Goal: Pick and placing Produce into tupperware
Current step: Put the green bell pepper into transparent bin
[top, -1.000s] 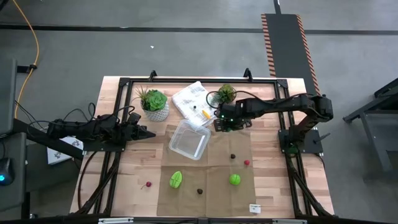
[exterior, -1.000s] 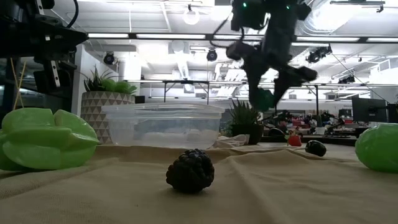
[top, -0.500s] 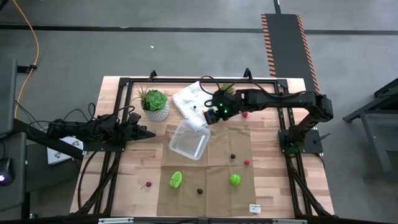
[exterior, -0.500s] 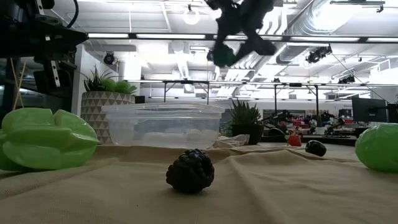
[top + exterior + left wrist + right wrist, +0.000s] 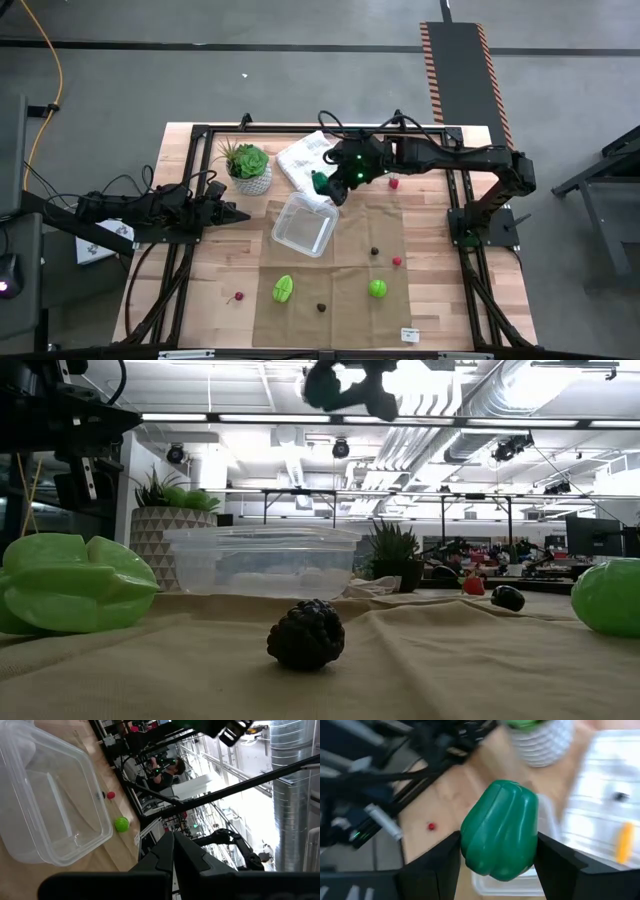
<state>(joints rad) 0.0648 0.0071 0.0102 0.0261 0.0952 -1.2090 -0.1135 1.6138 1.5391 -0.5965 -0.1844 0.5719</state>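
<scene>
Green toy pepper [image 5: 500,830] fills the right wrist view, clamped by the right end effector [image 5: 322,185], which has moved from the potted plant to the tupperware's [image 5: 305,225] far edge. Left end effector [image 5: 236,214] is closed, empty.

You have the clear square tupperware [image 5: 305,224] lying empty, tilted askew on the cloth. A dark green pepper [image 5: 501,828] hangs above its far corner, pinched in the right gripper [image 5: 325,186]. Beyond its near side lie the other produce pieces: a light green star-shaped fruit [image 5: 284,289], a dark berry [image 5: 322,307] and a green ball [image 5: 378,288].
</scene>
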